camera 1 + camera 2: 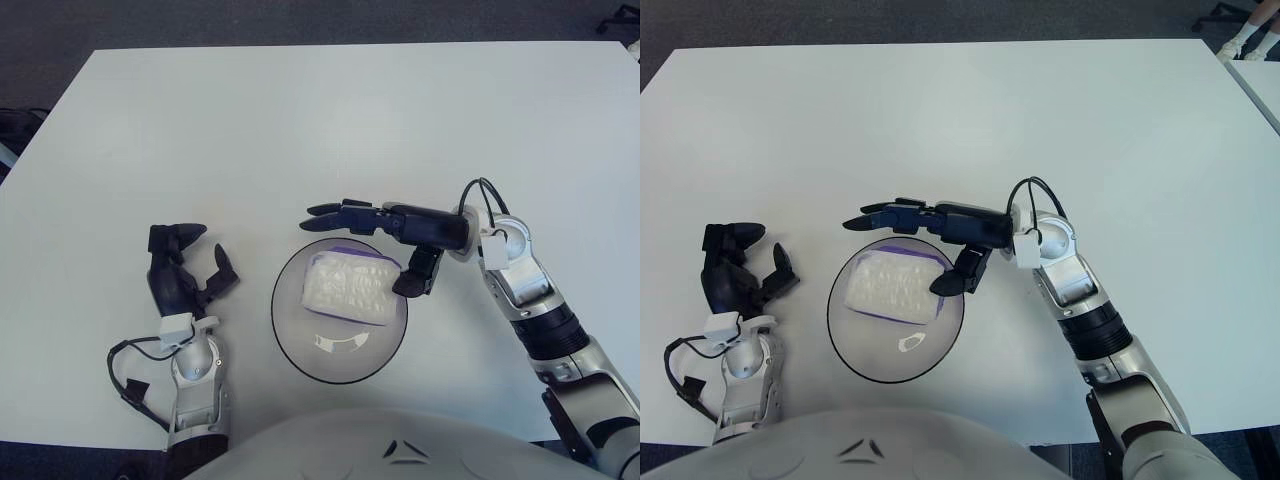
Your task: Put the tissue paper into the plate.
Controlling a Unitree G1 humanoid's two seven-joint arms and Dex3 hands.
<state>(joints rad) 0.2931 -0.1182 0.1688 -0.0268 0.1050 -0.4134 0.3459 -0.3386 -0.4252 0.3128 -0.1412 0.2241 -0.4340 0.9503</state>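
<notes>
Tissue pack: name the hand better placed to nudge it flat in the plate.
Right. The right hand is open at the tissue pack in the plate; the left hand shows left of the plate.

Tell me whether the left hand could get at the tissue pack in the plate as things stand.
Probably yes. The left hand shows just left of the plate, fingers open and holding nothing, with only bare table between them. The tissue pack lies uncovered, though the right hand hovers at its far edge.
</notes>
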